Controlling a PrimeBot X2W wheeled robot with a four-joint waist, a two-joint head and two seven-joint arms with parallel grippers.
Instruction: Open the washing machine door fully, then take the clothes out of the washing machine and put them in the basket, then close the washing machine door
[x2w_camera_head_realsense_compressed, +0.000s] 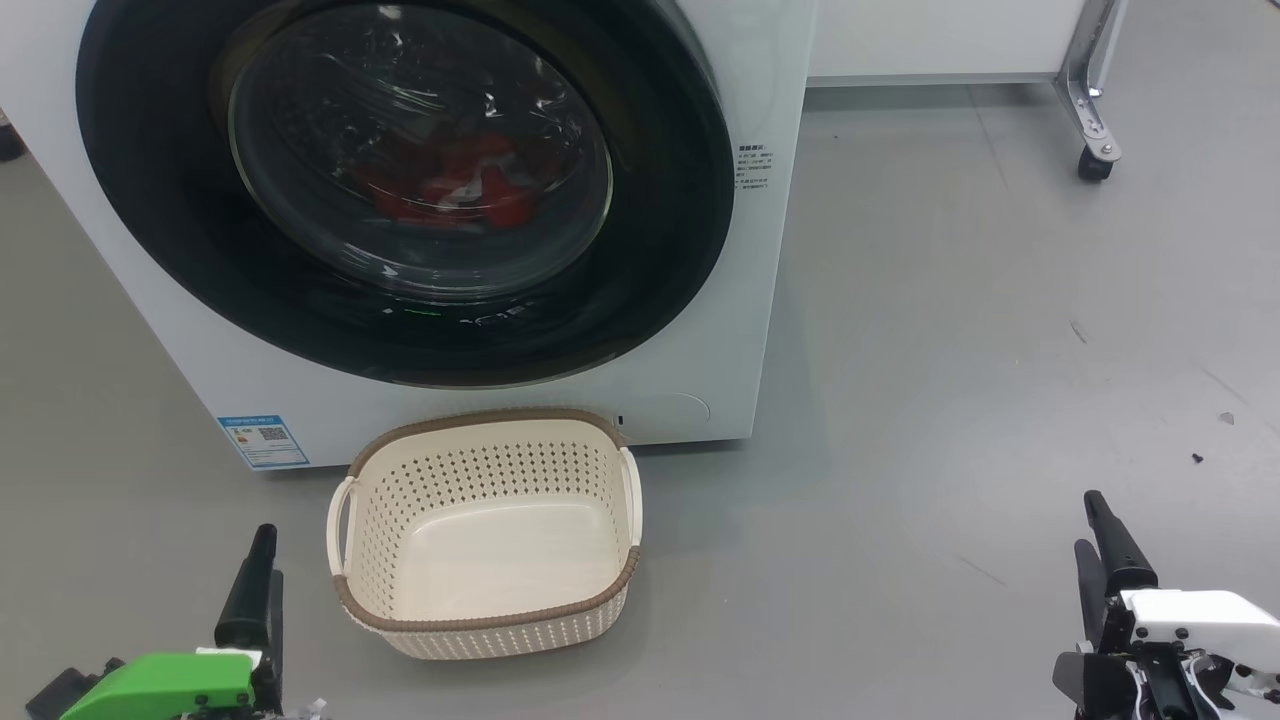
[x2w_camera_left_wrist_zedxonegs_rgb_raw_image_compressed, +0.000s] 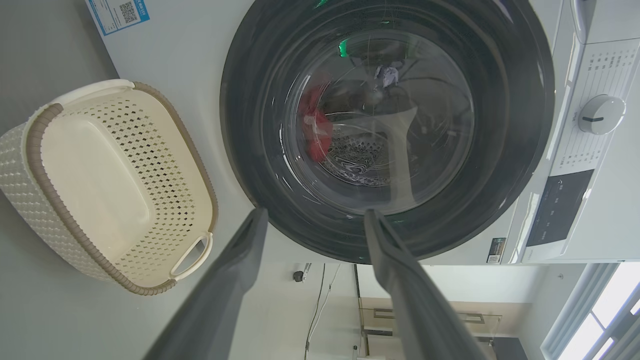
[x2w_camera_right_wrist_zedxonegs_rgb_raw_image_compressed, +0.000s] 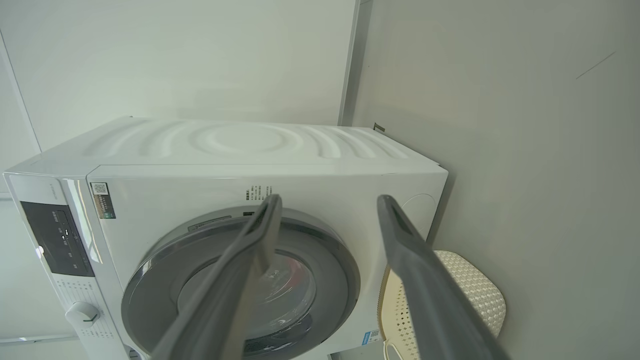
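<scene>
We record the washing machine (x2w_camera_head_realsense_compressed: 260, 390) as a smooth white box standing ahead of both claws; one side panel is pressed with shallow concentric ripples; the washing machine door (x2w_camera_head_realsense_compressed: 400, 190) is a large round glossy black ring about a bulging clear glass bowl, and it sits slightly ajar, its free edge off the front. The left claw (x2w_camera_left_wrist_zedxonegs_rgb_raw_image_compressed: 315, 212) is released, its two long dark tapered fingers spread wide, gripping and touching nothing; the right claw (x2w_camera_right_wrist_zedxonegs_rgb_raw_image_compressed: 327, 197) stands likewise, fingers wide apart and bare. The clothes (x2w_camera_head_realsense_compressed: 450, 185), bright red soft fabric with white touches, lie inside the drum behind the glass, ahead of the left claw. The basket (x2w_camera_head_realsense_compressed: 487, 420), a rounded rectangle of cream perforated plastic with a brown woven-look rim, rests upright on the grey floor (x2w_camera_head_realsense_compressed: 950, 400) just right of the left claw and close before the machine, its smooth bottom bare.
</scene>
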